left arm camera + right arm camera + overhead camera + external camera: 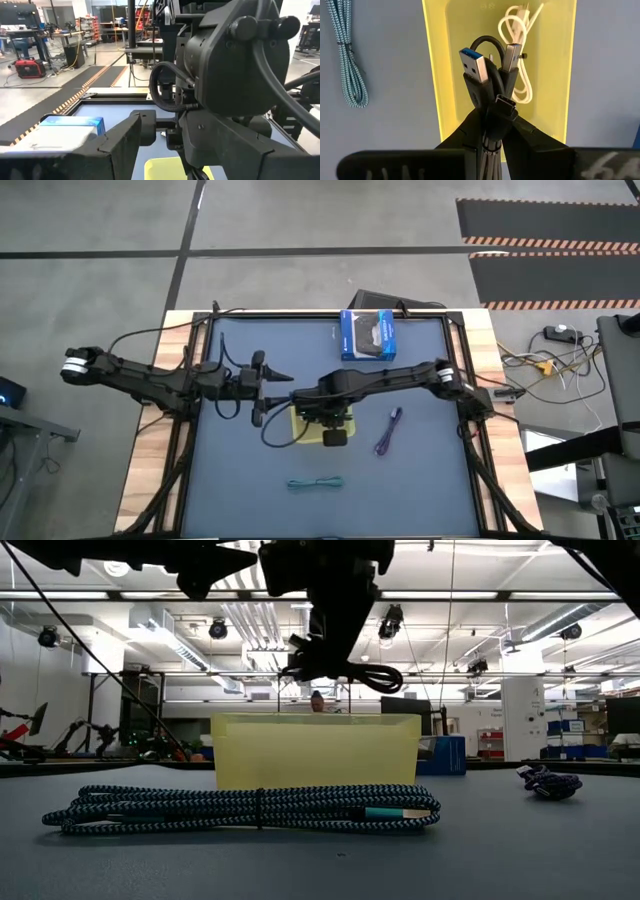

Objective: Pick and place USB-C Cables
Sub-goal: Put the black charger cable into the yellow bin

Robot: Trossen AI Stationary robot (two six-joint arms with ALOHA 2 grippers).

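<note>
From above, the right gripper (336, 436) hangs over the translucent yellow plastic bin (303, 425), purple cable (388, 430) and teal braided cable (315, 482) nearby on the mat; wrist view shows its fingers clamped on the black coiled cable (490, 100) above the white cable (520, 45) in the bin, while the left gripper (262, 392) waits beside, fingers apart.

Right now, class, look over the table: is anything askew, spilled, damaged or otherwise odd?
Nothing stands out. The right hand holds the black cable above the yellow bin, where the white cable already lies. The teal cable and purple cable lie neatly on the mat, and the blue box sits at the far edge.
</note>
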